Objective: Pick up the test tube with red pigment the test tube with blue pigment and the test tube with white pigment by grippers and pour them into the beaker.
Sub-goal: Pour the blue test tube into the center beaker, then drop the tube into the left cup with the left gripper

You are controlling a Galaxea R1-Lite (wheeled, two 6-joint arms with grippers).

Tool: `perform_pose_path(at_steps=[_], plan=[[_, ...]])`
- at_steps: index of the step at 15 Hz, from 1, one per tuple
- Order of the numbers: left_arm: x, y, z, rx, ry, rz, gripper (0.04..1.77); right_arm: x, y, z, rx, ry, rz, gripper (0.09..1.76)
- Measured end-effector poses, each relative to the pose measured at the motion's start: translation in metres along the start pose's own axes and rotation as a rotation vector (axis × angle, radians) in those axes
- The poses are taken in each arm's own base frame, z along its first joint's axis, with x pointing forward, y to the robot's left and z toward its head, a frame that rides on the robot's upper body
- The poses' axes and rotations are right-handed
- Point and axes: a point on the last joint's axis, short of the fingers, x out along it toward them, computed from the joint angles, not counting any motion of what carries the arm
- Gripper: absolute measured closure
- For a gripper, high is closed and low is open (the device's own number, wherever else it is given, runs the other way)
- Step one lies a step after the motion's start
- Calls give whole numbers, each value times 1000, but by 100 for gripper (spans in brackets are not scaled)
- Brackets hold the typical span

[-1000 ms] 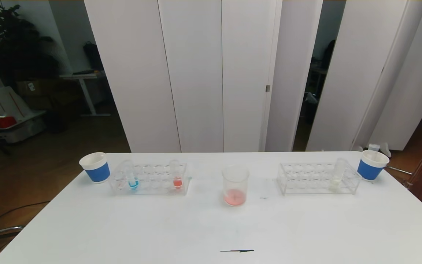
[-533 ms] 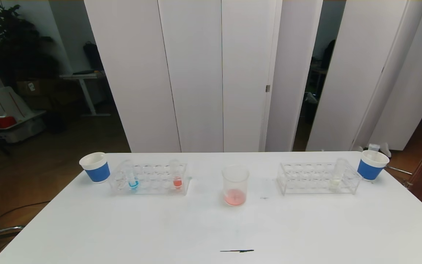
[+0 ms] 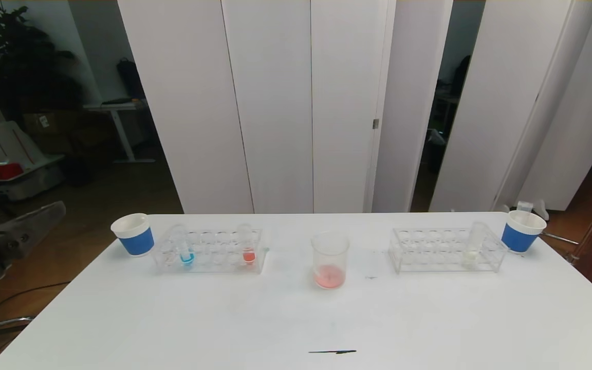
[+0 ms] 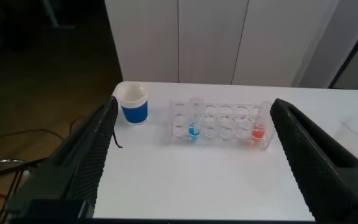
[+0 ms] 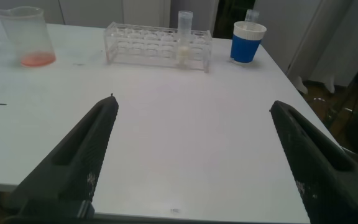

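White tabletop point(image 3: 296, 318) with everything lined up along the far half, so you've got an easy read on this one. Dead centre you'll see the beaker point(image 3: 330, 259), upright, with a thin pool of pinkish-red liquid in the bottom. To its left sits a clear rack point(image 3: 208, 251): the test tube with blue pigment point(image 3: 185, 249) stands near the rack's left end, and a tube with orange-red liquid point(image 3: 247, 245) stands near its right end. A blue paper cup point(image 3: 133, 235) sits just beside that rack on the left.

Over on the right there's a second clear rack point(image 3: 447, 250), well apart from the beaker, and the test tube with white pigment point(image 3: 473, 244) stands upright toward its right end. Another blue cup point(image 3: 522, 231) sits just past it near the table's right edge. There's also a short dark mark point(image 3: 333, 352) on the near part of the table.

Your left gripper point(image 4: 194, 162) hangs off the table's left side, pointed at the left rack, with its jaws spread wide and nothing between them. Your right gripper point(image 5: 194, 162) hovers near the near right edge of the table, aimed at the right rack, jaws likewise wide apart and holding nothing.
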Motion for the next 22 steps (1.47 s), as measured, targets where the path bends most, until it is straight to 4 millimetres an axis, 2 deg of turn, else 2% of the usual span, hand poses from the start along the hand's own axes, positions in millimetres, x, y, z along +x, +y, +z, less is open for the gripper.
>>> perform_pose_path(at_steps=[2,6,9,11,15,19,22], plan=[[28,-1,-8,1,32,8,6,0,0,0,0,0,0,10],[72,-4,-47,6,119,12,6,0,0,0,0,0,0,10],[83,-7,-80,-9,228,-10,6,0,0,0,0,0,0,10],[84,-10,-94,-36,287,-29,6,0,0,0,-1,0,0,10],[99,-14,-103,-72,256,-62,6,0,0,0,-1,0,0,10],[128,-17,-118,-83,185,-75,6,0,0,0,-1,0,0,10],[149,-19,-132,-85,197,-72,6,0,0,0,0,0,0,10]])
